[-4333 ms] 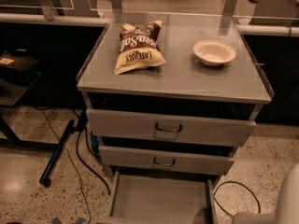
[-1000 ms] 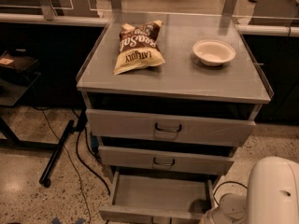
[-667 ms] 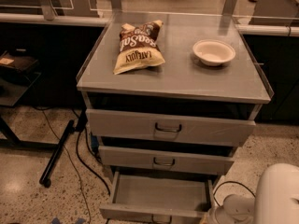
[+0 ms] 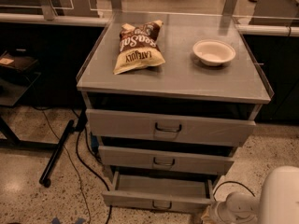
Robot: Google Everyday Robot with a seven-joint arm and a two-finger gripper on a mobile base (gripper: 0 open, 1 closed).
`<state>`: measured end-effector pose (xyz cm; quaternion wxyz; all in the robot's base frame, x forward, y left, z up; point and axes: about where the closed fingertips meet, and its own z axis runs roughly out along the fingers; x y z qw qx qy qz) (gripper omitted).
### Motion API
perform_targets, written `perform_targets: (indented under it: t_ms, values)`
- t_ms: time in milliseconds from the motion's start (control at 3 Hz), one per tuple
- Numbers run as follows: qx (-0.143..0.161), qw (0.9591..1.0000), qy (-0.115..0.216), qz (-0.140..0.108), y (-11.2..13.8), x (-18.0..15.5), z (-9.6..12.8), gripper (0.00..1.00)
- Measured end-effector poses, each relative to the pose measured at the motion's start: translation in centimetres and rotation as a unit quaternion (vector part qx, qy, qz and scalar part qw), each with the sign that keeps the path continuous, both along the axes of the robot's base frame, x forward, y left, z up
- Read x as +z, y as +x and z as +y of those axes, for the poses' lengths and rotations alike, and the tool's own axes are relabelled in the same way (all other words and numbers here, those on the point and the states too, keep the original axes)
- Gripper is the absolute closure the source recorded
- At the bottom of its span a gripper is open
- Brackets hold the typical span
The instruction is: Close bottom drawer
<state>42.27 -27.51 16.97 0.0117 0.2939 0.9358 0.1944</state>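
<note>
Sliding back toward the cabinet, the bottom drawer [image 4: 140, 200] now sits low in the centre of the frame. Its narrow front panel and small loop handle [image 4: 162, 204] are fully in view, whereas a few seconds ago the tray was pulled out so far that its front ran off the bottom edge. Over the last second the panel has crept a little higher in the frame, so less of the grey tray floor shows behind it. The drawer is not yet home: the tray still juts forward of the middle drawer [image 4: 131, 158] above it, and a strip of its inside remains exposed.

The gripper [image 4: 223, 212] is at the lower right of the frame, a pale rounded shape just beside the drawer's right front corner. The white arm [image 4: 280, 195] fills the corner behind it. I cannot tell whether the gripper is touching the panel, but it is clenched. It has shifted in the last second while the drawer moved, which suggests the push is under way. My reading is that the closing is roughly halfway done and needs more travel straight inward.

The top drawer [image 4: 126, 124] also stands slightly proud of the frame. On the cabinet top [image 4: 187, 80] lie a chip bag [image 4: 137, 46] at upper centre-left and a white bowl [image 4: 214, 52] to its right, both unmoved.
</note>
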Motion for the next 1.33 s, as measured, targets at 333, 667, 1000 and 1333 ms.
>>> perform_targets:
  t_ms: [333, 667, 1000, 1333]
  values:
    - [-0.011, 0.9999, 0.010, -0.004, 1.7, -0.1, 0.6, 1.00]
    - [-0.034, 0.9987, 0.008, -0.038, 5.1, 1.1, 0.3, 1.00]
    - [-0.064, 0.9941, -0.014, -0.086, 10.7, 3.3, -1.4, 1.00]
    - [-0.066, 0.9939, -0.015, -0.086, 10.8, 3.2, -1.4, 1.00]
